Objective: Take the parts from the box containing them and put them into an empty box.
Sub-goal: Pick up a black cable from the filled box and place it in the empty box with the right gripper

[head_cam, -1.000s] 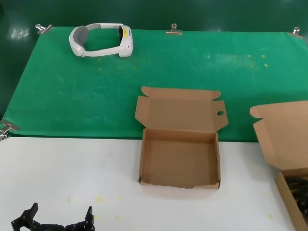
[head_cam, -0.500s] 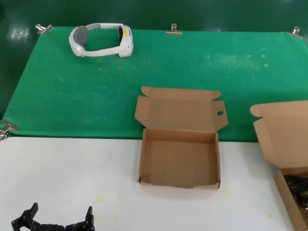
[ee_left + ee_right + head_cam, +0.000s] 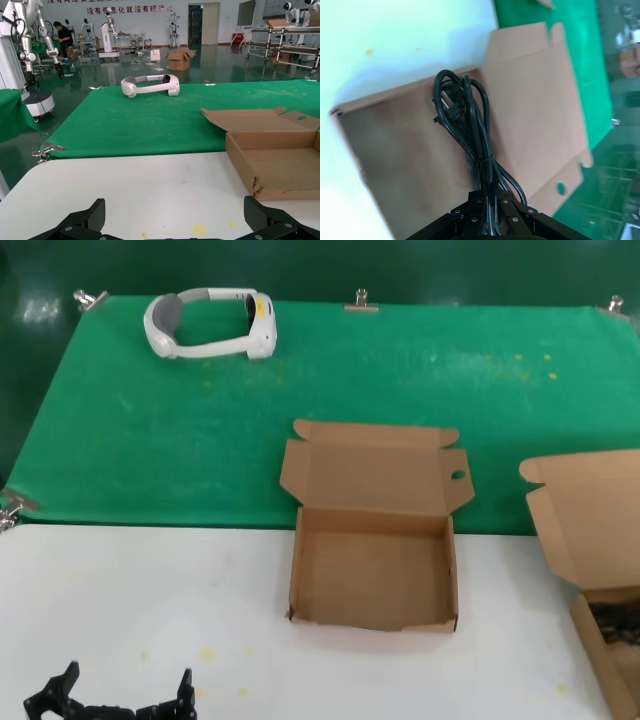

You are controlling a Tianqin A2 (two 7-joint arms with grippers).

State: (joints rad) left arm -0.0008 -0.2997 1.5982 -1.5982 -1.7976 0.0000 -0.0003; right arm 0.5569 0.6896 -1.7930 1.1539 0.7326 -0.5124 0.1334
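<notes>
The empty box (image 3: pixel 372 570) lies open at the table's middle, with a small round hole in its right lid flap (image 3: pixel 457 476). It also shows in the left wrist view (image 3: pixel 280 160). The box containing the parts (image 3: pixel 600 540) is cut off by the right edge, with black cords (image 3: pixel 615 622) inside. My right gripper (image 3: pixel 490 199) is out of the head view. It is shut on a coiled black cord bundle (image 3: pixel 470 125) and holds it above an open cardboard box (image 3: pixel 410 150). My left gripper (image 3: pixel 122 698) is open and empty, low over the white table at the front left (image 3: pixel 175 215).
A white headset (image 3: pixel 210 325) lies at the back left of the green mat (image 3: pixel 400 370). Metal clips (image 3: pixel 361 303) hold the mat's edges. The box under my right gripper has a lid flap with a round hole (image 3: pixel 561 188).
The black cords at the right edge have drawn up and show less in the box. The right box has shifted slightly. The left gripper has not moved.
</notes>
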